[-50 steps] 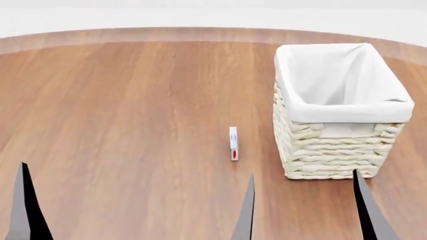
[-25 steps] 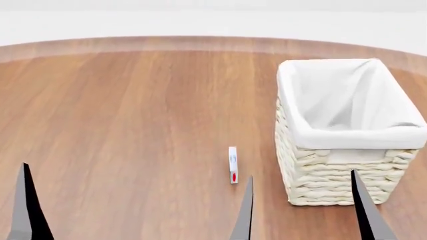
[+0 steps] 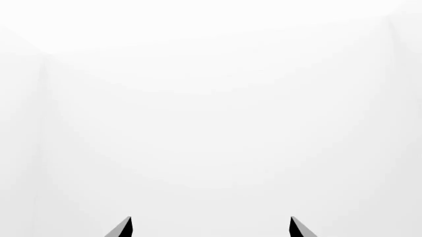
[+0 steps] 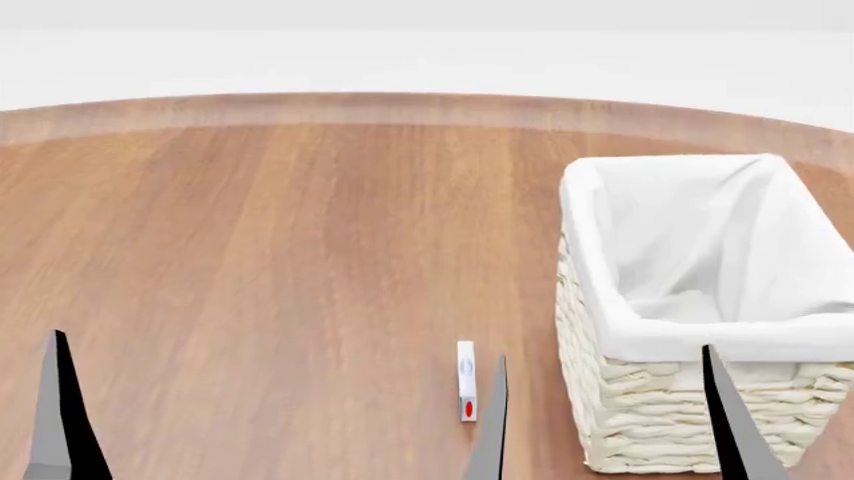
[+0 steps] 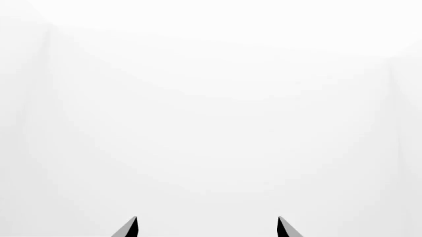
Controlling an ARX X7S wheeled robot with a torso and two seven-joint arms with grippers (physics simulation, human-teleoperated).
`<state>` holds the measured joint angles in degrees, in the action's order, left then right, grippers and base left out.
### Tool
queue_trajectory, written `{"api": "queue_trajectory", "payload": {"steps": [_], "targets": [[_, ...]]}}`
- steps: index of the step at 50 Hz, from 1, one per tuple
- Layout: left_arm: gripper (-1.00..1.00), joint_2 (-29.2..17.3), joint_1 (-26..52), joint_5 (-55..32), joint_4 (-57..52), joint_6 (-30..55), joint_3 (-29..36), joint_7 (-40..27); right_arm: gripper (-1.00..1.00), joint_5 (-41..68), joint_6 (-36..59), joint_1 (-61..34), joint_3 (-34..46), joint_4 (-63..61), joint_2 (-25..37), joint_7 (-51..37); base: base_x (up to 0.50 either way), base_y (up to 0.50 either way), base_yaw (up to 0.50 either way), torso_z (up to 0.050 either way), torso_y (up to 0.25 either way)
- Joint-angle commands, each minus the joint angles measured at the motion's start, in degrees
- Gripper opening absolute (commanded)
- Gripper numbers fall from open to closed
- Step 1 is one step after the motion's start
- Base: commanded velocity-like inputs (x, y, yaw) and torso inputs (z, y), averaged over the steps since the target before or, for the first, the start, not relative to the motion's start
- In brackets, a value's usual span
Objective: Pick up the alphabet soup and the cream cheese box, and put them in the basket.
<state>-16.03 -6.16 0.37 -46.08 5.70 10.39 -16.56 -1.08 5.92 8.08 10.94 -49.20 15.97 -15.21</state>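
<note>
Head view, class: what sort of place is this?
Probably a bare simulated tabletop: a round wooden table against blank white surroundings, holding only a lined wicker basket and a small white box.

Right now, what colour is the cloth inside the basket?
White, seen best in the head view: cloth liner in the basket.

You see a cream-white woven basket point(image 4: 627, 420) with a plain white cloth liner point(image 4: 694, 250) folded over its rim. The cream cheese box point(image 4: 466, 381) is white, with a pale blue oval mark and a red spot. The table point(image 4: 267, 250) is warm reddish-brown wood grain, its edge band paler. The fingertips point(image 4: 60, 420) are black and grey.
</note>
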Motion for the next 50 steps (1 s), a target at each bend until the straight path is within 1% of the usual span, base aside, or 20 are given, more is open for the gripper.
{"api": "queue_trajectory", "payload": {"steps": [1, 3, 4, 6, 9, 10, 11, 13, 18, 21, 24, 25, 31, 34, 35, 37, 45, 47, 49, 50], "targets": [[1.0, -0.3, 0.0, -0.2, 0.4, -0.3, 0.2, -0.3, 1.0, 0.0, 0.2, -0.2, 0.3, 0.1, 0.3, -0.3, 0.22, 0.0, 0.0, 0.0, 0.0], [1.0, -0.3, 0.1, -0.3, 0.3, -0.1, 0.3, -0.3, 1.0, 0.3, 1.6, -0.8, 0.2, -0.7, 0.3, -0.2, 0.22, 0.0, 0.0, 0.0, 0.0], [1.0, -0.3, 0.2, -0.4, 0.4, -0.1, 0.3, -0.3, 1.0, 0.0, 0.2, -0.2, 0.3, 0.1, 0.4, -0.4, 0.22, 0.0, 0.0, 0.0, 0.0], [1.0, -0.4, 0.4, -0.5, 0.5, -0.1, 0.3, -0.3, 1.0, 0.3, 2.0, -1.2, 0.2, -0.8, 0.3, -0.3, 0.22, 0.0, 0.0, 0.0, 0.0], [1.0, -0.5, 0.4, -0.5, 0.4, 0.0, 0.4, -0.3, 1.0, 0.0, -0.2, -0.2, 0.4, 0.5, 0.5, -0.6, 0.22, 0.0, 0.0, 0.0, 0.0], [1.0, -0.5, 0.4, -0.5, 0.4, 0.1, 0.4, -0.4, 1.0, 0.4, 1.9, -1.2, 0.3, -0.7, 0.4, -0.3, 0.22, 0.0, 0.0, 0.0, 0.0], [1.0, -0.5, 0.4, -0.6, 0.5, 0.0, 0.4, -0.4, 1.0, 0.5, 2.1, -1.4, 0.3, -0.8, 0.5, -0.3, 0.23, 0.0, 0.0, 0.0, 0.0], [1.0, -0.5, 0.4, -0.5, 0.7, -0.1, 0.5, -0.5, 1.0, 0.2, 0.0, -0.5, 0.5, 0.6, 0.6, -0.6, 0.22, 0.0, 0.0, 0.0, 0.0], [1.0, -0.7, 0.5, -0.6, 0.7, 0.2, 0.6, -0.5, 1.0, 0.1, -0.2, -0.7, 0.3, 0.8, 0.4, -1.2, 0.21, 0.0, 0.0, 0.0, 0.002], [1.0, -0.7, 0.8, -0.9, 0.8, 0.7, 0.8, -0.4, 1.0, -0.4, -1.0, -0.5, 0.5, 1.3, 0.5, -1.4, 0.0, 0.0, 0.0, 0.0, 0.0], [1.0, -0.8, 0.8, -0.1, 1.1, 1.2, 1.1, -0.6, 1.0, 0.1, 0.9, -1.2, 0.5, 0.4, 0.6, -1.1, 0.0, 0.0, 0.0, 0.0, 0.0], [1.0, -0.8, 0.8, 0.2, 1.1, 1.3, 1.3, -0.7, 1.0, 0.0, -0.5, -0.6, 0.5, 1.2, 0.6, -1.3, 0.0, 0.0, 0.0, 0.0, 0.0], [1.0, -0.9, 1.0, 0.3, 0.9, 1.8, 1.6, -0.8, 1.0, 0.4, -1.0, -0.5, 0.4, 1.6, 0.8, -1.4, 0.0, 0.0, 0.0, 0.0, 0.0], [1.0, -0.9, 1.4, 0.4, 1.1, 2.6, 1.8, -0.8, 1.0, 0.6, -1.0, -0.4, 0.3, 1.4, 0.9, -1.5, 0.0, 0.0, 0.0, 0.0, -0.122], [1.0, -0.9, 1.3, 0.3, 1.1, 2.3, 1.9, -0.8, 1.0, 1.0, 0.5, -1.1, 0.2, 0.6, 0.9, -1.4, 0.0, 0.0, 0.0, 0.0, -0.172], [1.0, -1.0, 1.3, 0.3, 1.1, 2.3, 1.9, -0.9, 1.0, 0.7, -1.1, -0.5, 0.3, 1.6, 1.0, -1.6, 0.0, 0.0, 0.0, 0.0, -0.173], [1.0, -1.2, 1.4, 0.2, 1.2, 2.5, 2.0, -1.2, 1.0, 0.9, -1.2, -0.6, 0.4, 1.8, 1.2, -1.8, 0.0, 0.0, 0.0, 0.0, -0.174], [1.0, -1.2, 1.5, 0.1, 1.3, 2.4, 2.1, -1.3, 1.0, 1.3, 0.6, -1.4, 0.3, 0.8, 1.2, -1.7, 0.0, 0.0, 0.0, 0.0, -0.173], [1.0, -1.3, 1.6, 0.1, 1.4, 2.5, 2.2, -1.4, 1.0, 1.0, -0.6, -1.0, 0.4, 1.7, 1.2, -1.8, 0.0, 0.0, 0.0, 0.0, -0.173], [1.0, -1.3, 1.6, 0.0, 1.5, 2.4, 2.2, -1.4, 1.0, 1.2, 0.4, -1.4, 0.4, 1.0, 1.2, -1.8, 0.0, 0.0, 0.0, 0.0, -0.176]]}}
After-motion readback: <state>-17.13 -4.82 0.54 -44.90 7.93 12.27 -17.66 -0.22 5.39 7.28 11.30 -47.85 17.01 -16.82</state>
